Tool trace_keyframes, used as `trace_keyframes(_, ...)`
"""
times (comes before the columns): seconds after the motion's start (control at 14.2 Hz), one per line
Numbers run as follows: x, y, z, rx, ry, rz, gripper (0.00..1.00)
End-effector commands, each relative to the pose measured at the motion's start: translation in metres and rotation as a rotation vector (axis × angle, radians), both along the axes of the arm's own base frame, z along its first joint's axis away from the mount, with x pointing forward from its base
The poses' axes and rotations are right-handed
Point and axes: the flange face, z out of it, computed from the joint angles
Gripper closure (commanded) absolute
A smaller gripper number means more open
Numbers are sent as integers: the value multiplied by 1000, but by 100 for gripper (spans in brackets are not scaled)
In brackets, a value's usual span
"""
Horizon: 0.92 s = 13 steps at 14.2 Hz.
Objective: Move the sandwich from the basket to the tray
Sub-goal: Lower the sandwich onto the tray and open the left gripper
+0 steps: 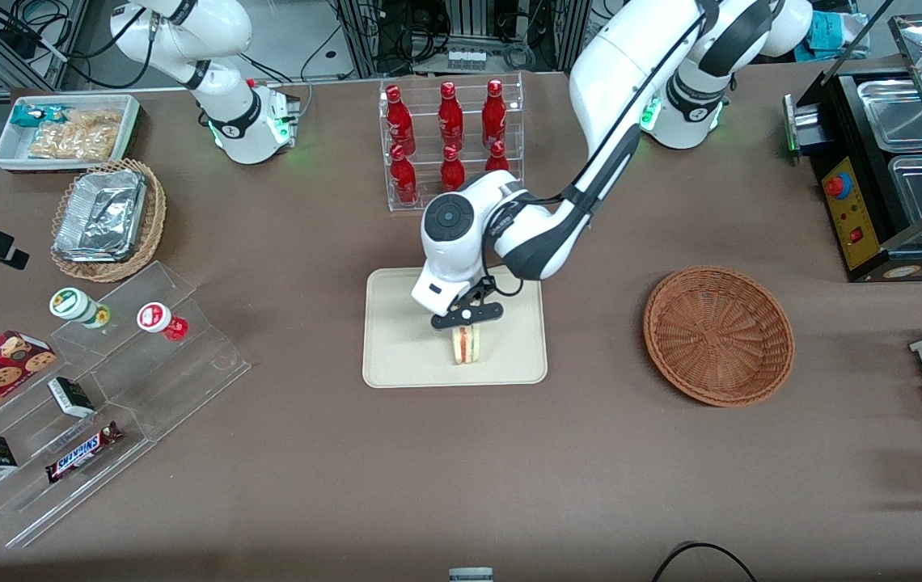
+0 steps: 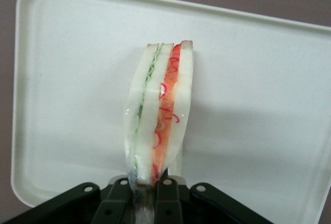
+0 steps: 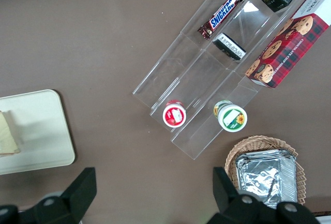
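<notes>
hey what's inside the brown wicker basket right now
Nothing shows inside the basket; its woven bottom is bare. The sandwich stands on the tray, with the gripper shut on its upper edge.

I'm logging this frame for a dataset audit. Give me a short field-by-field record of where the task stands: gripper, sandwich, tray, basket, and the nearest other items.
gripper: the left arm's gripper over the tray, shut on the sandwich's upper edge
sandwich: sandwich standing on edge on the tray, red and green filling showing
tray: cream tray at the table's middle, holding only the sandwich
basket: reddish-brown wicker basket toward the working arm's end, nothing in it
nearby: rack of red bottles farther from the front camera than the tray
task state: sandwich on tray, not yet released
</notes>
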Motion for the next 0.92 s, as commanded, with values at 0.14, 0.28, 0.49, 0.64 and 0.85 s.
trace_keyframes(0.14, 0, -11, 1, 6, -13, 45, 17)
trace_keyframes(0.28, 2, -10, 6, 2, -22, 47, 0)
trace_keyframes(0.49, 10, -2, 36, 5, -49, 40, 0)
trace_keyframes(0.64, 7, 8, 60, 45, -31, 49, 0)
trace_keyframes(0.85, 32, 50, 78, 93, -3, 132, 0)
